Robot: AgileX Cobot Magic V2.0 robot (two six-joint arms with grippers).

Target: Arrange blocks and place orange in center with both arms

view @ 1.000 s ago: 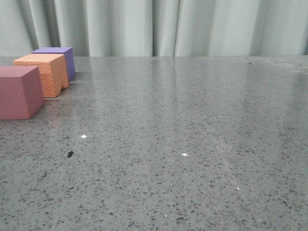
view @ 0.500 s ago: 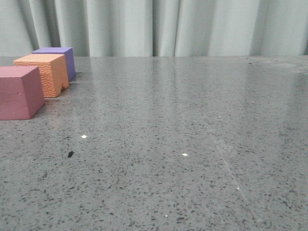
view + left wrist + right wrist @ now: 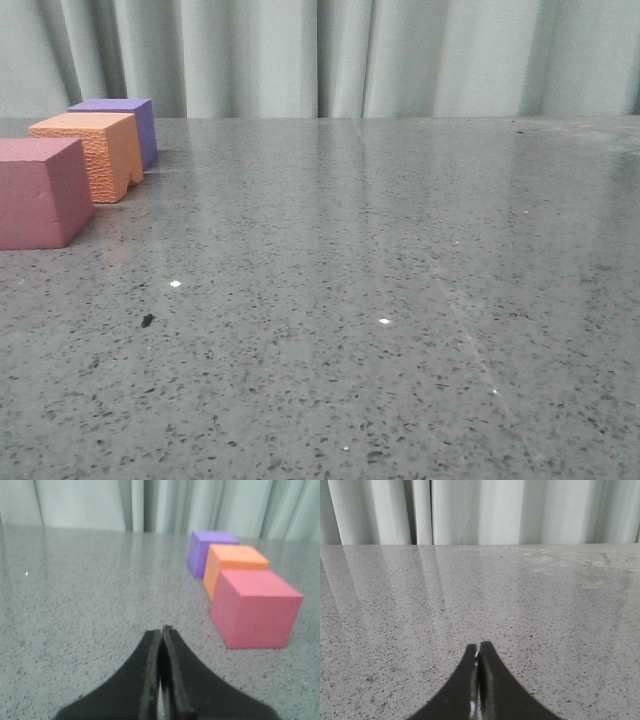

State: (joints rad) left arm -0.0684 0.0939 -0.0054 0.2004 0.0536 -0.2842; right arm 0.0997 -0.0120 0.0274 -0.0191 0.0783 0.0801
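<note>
Left wrist view: left gripper (image 3: 161, 630) recorded with fingers pressed together, nothing held, low over the table (image 3: 90, 590). Three foam cubes are listed ahead and to one side, in a near-touching row: pink cube (image 3: 256, 609) nearest, orange cube (image 3: 235, 566) between, purple cube (image 3: 209, 550) farthest. The orange cube is judged light, soft, grippy; opposite flat faces are advised. Right gripper (image 3: 479, 649) likewise closed, empty; no cube is seen before it.
</note>
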